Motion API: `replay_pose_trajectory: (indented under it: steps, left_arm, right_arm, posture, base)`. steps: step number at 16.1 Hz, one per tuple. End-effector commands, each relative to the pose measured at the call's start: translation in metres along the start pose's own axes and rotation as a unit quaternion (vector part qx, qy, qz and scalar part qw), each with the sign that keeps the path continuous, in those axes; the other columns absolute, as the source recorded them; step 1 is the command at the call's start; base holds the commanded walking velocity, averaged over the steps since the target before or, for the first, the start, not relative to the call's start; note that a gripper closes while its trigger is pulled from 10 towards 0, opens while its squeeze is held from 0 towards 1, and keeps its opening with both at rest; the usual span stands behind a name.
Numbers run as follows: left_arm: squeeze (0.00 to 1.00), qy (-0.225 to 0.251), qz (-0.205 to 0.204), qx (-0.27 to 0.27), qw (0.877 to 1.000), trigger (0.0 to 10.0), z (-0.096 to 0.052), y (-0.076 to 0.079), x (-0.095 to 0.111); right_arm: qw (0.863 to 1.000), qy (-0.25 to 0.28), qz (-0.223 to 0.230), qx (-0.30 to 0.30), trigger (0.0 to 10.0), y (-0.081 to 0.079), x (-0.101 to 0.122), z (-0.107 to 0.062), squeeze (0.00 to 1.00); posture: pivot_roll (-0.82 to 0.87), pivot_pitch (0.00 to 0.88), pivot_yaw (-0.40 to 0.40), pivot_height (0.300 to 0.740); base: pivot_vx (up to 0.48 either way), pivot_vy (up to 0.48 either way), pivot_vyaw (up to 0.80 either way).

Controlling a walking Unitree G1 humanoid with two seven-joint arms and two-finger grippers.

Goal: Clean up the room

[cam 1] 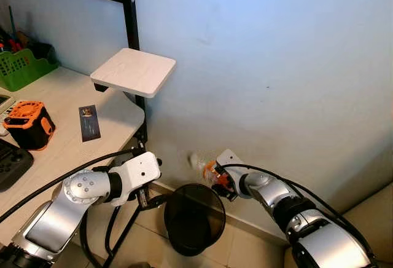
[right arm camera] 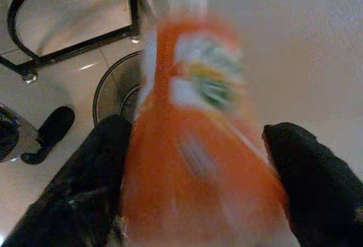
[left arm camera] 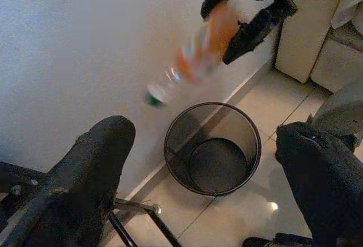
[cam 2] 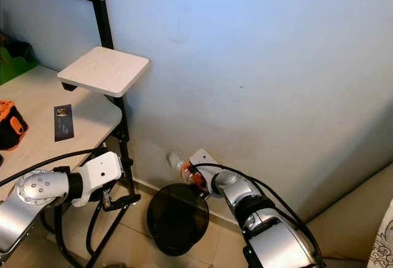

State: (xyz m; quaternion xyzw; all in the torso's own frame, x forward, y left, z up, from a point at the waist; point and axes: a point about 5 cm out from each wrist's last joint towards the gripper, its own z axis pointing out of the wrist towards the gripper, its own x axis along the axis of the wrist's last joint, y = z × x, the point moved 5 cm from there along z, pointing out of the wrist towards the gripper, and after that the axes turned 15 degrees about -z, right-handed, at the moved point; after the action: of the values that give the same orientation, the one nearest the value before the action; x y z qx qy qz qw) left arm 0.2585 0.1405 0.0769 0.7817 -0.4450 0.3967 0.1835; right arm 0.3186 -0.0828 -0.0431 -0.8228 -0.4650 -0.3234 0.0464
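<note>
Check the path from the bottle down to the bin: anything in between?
Nothing visible. The bottle, blurred, sits between the right gripper's open fingers by the wall, above the black mesh bin. The bin's mouth is open and looks empty. The left gripper, open, is beside the bin, not over its mouth.

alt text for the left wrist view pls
A blurred clear plastic bottle with an orange label is between the black fingers of the right gripper, above a round black mesh wastebasket on a pale tiled floor beside a white wall. The left gripper's two black fingers frame the foreground, spread apart.
</note>
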Motion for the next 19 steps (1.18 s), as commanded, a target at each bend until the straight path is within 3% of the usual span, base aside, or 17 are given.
replay_pose_trajectory:
  steps: [1,7,9,11,12,13,14,15,16,18,19]
  left_arm:
    - [0.00,-0.001,0.007,-0.003,1.000,10.0,0.000,0.001,0.001]
    - [0.00,0.005,-0.007,0.003,1.000,10.0,-0.002,0.004,-0.001]
    - [0.00,0.044,-0.055,0.047,0.996,10.0,-0.003,0.000,0.005]
    - [0.00,0.076,-0.100,0.097,0.987,10.0,-0.004,-0.008,0.009]
    - [0.00,0.110,-0.156,0.146,0.971,10.0,-0.007,-0.015,0.012]
    - [0.00,0.129,-0.187,0.181,0.957,10.0,-0.009,-0.018,0.012]
    - [0.00,0.139,-0.189,0.217,0.948,10.0,-0.013,-0.020,0.011]
    - [0.00,0.146,-0.185,0.238,0.942,10.0,-0.015,-0.022,0.012]
    - [0.00,0.157,-0.201,0.280,0.925,10.0,-0.019,-0.025,0.010]
    - [0.00,0.155,-0.220,0.305,0.914,10.0,-0.022,-0.025,0.005]
    - [0.00,0.149,-0.230,0.317,0.908,10.0,-0.024,-0.025,0.002]
  right_arm:
    - [1.000,0.010,0.009,-0.003,10.0,0.006,0.004,-0.002,1.00]
    - [0.997,0.038,0.064,-0.003,10.0,0.005,0.002,-0.003,1.00]
    - [0.989,0.079,0.120,-0.039,10.0,0.021,-0.001,-0.013,1.00]
    - [0.980,0.111,0.148,-0.069,10.0,0.031,-0.005,-0.026,1.00]
    - [0.965,0.154,0.181,-0.111,10.0,0.040,-0.007,-0.045,1.00]
    - [0.947,0.192,0.203,-0.157,10.0,0.048,-0.005,-0.065,1.00]
    - [0.932,0.206,0.224,-0.196,10.0,0.051,-0.008,-0.082,1.00]
    - [0.926,0.212,0.232,-0.210,10.0,0.051,-0.010,-0.088,1.00]
    - [0.907,0.227,0.258,-0.244,10.0,0.048,-0.014,-0.104,1.00]
    - [0.880,0.246,0.293,-0.281,10.0,0.044,-0.015,-0.118,1.00]
    - [0.859,0.259,0.316,-0.307,10.0,0.043,-0.011,-0.128,1.00]
  posture:
    - [0.07,0.000,-0.105,0.740]
    - [0.07,0.000,-0.098,0.740]
    - [0.07,0.000,-0.093,0.740]
    - [0.06,0.000,-0.083,0.740]
    - [0.05,0.000,-0.076,0.740]
    - [0.04,0.000,-0.070,0.740]
    - [0.03,0.000,-0.059,0.740]
    - [0.02,0.000,-0.054,0.740]
    - [0.01,0.000,-0.047,0.740]
    - [0.01,0.000,-0.043,0.740]
    - [0.01,0.000,-0.038,0.740]
  base:
    - [0.000,0.000,0.00]
    - [0.000,0.000,0.00]
    - [0.000,0.000,0.00]
    - [0.000,0.000,0.00]
    - [0.000,0.000,0.00]
    - [0.000,0.000,0.00]
    - [0.000,0.000,0.00]
    - [0.000,0.000,0.00]
    - [0.000,0.000,-0.79]
    - [0.000,0.000,-0.79]
    - [0.000,0.000,-0.79]
